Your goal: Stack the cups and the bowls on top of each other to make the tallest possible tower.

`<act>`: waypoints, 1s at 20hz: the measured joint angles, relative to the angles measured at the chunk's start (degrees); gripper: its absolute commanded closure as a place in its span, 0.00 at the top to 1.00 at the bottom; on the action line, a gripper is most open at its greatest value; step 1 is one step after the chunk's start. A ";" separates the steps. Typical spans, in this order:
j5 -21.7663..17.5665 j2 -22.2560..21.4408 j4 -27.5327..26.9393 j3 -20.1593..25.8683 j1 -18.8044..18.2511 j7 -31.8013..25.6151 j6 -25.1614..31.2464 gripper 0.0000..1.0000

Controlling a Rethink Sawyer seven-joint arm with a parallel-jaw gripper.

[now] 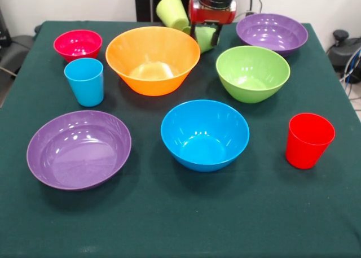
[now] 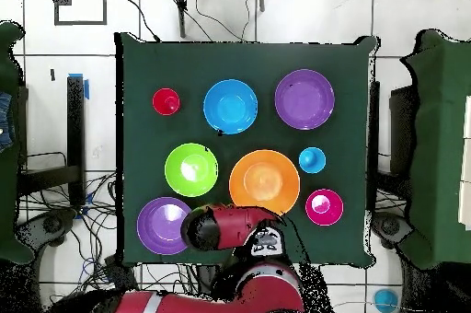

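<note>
Tool [image 1: 203, 36] grips a green cup [image 1: 206, 39]; yellow-green cup [image 1: 172, 12] lies tilted.

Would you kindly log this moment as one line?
gripper: at green cup, grip unclear | yellow-green cup: tipped | orange bowl: empty | tower: none

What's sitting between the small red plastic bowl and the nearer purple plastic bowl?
The sky blue plastic cup stands upright between the small red bowl and the nearer wide purple bowl. The front view shows it plainly, touching neither bowl.
</note>
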 measured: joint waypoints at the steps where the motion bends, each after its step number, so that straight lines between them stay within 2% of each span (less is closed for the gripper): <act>1: 0.00 -0.82 -0.01 0.00 0.20 0.00 0.90 1.00; 11: -0.04 -8.40 -0.37 -0.01 3.73 0.00 10.07 1.00; 20: -0.87 -10.25 -0.85 -0.02 3.63 0.00 10.98 1.00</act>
